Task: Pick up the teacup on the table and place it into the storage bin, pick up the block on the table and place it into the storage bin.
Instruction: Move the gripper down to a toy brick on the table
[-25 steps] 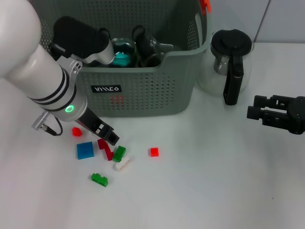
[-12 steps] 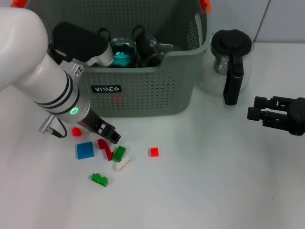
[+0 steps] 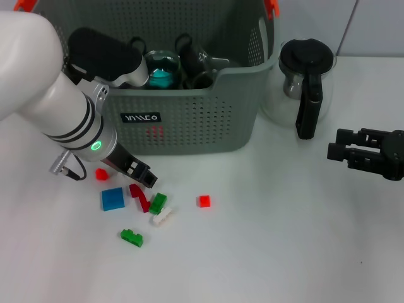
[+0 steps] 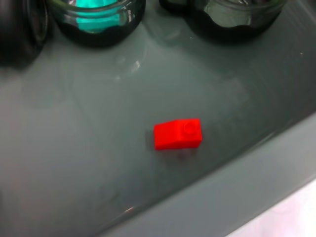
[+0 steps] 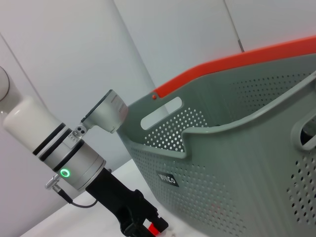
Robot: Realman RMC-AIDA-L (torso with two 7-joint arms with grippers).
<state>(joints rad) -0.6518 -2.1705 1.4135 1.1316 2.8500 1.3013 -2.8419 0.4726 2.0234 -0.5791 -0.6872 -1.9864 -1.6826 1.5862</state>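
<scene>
The grey-green perforated storage bin [image 3: 189,120] stands at the back of the table. Two glass teacups [image 3: 161,68] [image 4: 96,19] stand inside it, one holding something teal. A red block [image 4: 177,134] lies on the bin floor near the front wall. Several loose blocks lie in front of the bin: small red [image 3: 101,173], blue [image 3: 113,199], dark red [image 3: 139,197], green [image 3: 158,202], white [image 3: 161,216], another green [image 3: 132,237] and red [image 3: 203,201]. My left gripper [image 3: 144,177] [image 5: 140,224] hangs low just in front of the bin, right above the dark red block. My right gripper [image 3: 338,144] is parked at the right, open and empty.
A glass coffee pot [image 3: 303,82] with a black lid and handle stands to the right of the bin. The bin's rim carries orange clips [image 3: 271,7]. White tabletop [image 3: 265,252] stretches across the front and right.
My left arm has shifted slightly to the right, and its gripper stays low over the blocks. The blocks and my right arm have not moved.
</scene>
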